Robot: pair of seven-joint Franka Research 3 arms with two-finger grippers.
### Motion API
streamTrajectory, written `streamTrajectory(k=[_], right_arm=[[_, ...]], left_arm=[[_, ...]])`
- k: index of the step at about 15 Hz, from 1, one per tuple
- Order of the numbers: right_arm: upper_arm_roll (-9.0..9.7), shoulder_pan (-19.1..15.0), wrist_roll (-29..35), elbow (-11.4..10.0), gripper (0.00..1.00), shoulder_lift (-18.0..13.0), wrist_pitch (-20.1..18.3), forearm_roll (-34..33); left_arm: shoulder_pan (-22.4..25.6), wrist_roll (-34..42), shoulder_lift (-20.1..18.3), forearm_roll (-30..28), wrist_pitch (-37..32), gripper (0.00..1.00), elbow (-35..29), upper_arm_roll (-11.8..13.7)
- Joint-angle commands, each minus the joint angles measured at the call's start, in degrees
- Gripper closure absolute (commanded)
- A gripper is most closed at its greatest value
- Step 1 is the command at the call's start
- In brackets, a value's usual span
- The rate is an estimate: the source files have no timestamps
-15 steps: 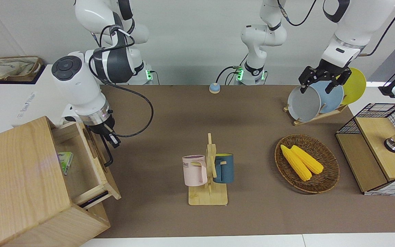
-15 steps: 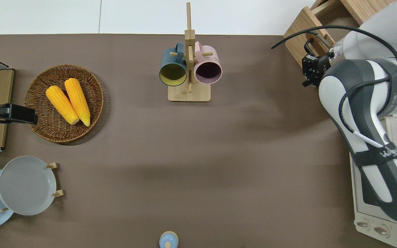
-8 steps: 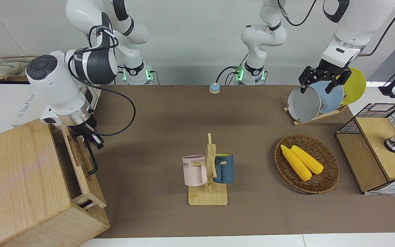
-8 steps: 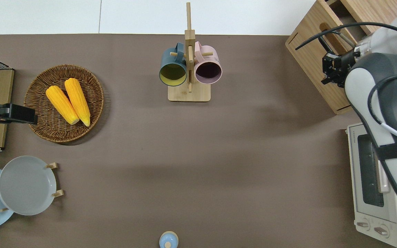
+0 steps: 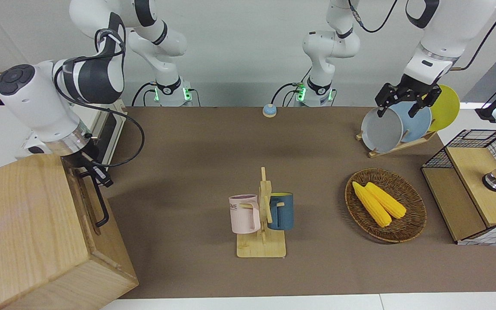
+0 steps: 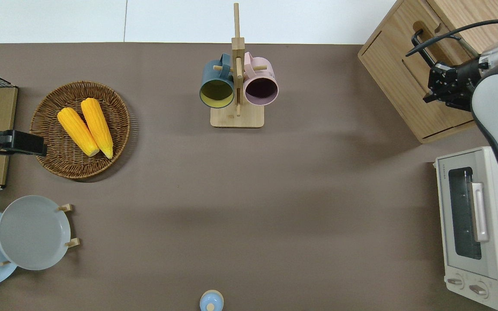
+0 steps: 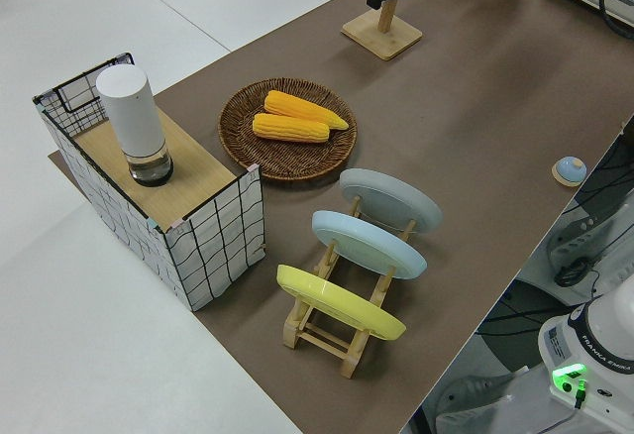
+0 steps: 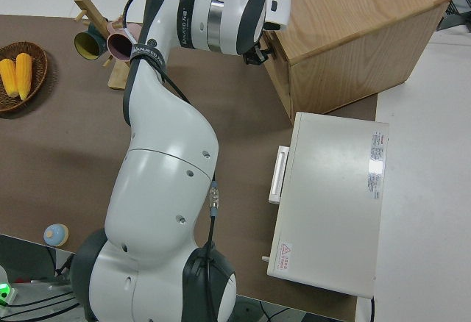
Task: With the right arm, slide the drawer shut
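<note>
Drawer point(image 6: 409, 73) pushed flush into the wooden box point(image 5: 24, 232), right end effector point(image 6: 437, 84) at its front panel.

The box stands at the right arm's end of the tabletop point(image 6: 275, 194), farther from the robots than the white oven point(image 6: 476, 224). The drawer front sits level with the box face, and its black loop handle point(image 5: 97, 200) stands out from the panel. The right end effector's black fingers are against the drawer front, just beside the end of the handle nearer the robots; they are closed. The left arm is parked, and its end effector point(image 5: 407, 101) shows its fingers spread apart. A mug rack point(image 6: 237, 86) with a blue and a pink mug stands mid-tabletop, and a wicker basket point(image 6: 46, 125) holding two corn cobs point(image 6: 85, 126) lies toward the left arm's end.
</note>
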Motion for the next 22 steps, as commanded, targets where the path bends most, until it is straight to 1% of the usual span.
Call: streamTrajectory(k=[1,9,12,16,19,20,22], right_arm=[[0.3,-2.2,-3.8,0.7,1.0,0.2,2.2,0.9],[0.65,-1.8,-2.6,0.7,1.0,0.1,1.4,0.8],[0.74,0.0,-2.0,0.4,1.0,-0.1,0.8,0.2],[0.73,3.1,-1.9,0.2,1.0,-1.1,-3.6,0.0],[0.82,5.1,-2.6,-0.1,1.0,-2.0,-4.6,-0.4],[0.82,6.0,-2.5,-0.7,1.0,-2.5,-4.8,-0.6],[0.74,7.5,-2.5,-3.2,1.0,-4.2,-4.9,-0.6]], left_arm=[[-1.0,0.4,0.7,0.8,0.1,0.0,1.1,0.9],[-1.0,0.4,0.7,0.9,0.1,0.0,1.1,0.9],[-1.0,0.4,0.7,0.8,0.1,0.0,1.1,0.9],[-1.0,0.4,0.7,0.8,0.1,0.0,1.1,0.9],[-1.0,0.4,0.7,0.8,0.1,0.0,1.1,0.9],[-1.0,0.4,0.7,0.8,0.1,0.0,1.1,0.9],[-1.0,0.4,0.7,0.8,0.1,0.0,1.1,0.9]])
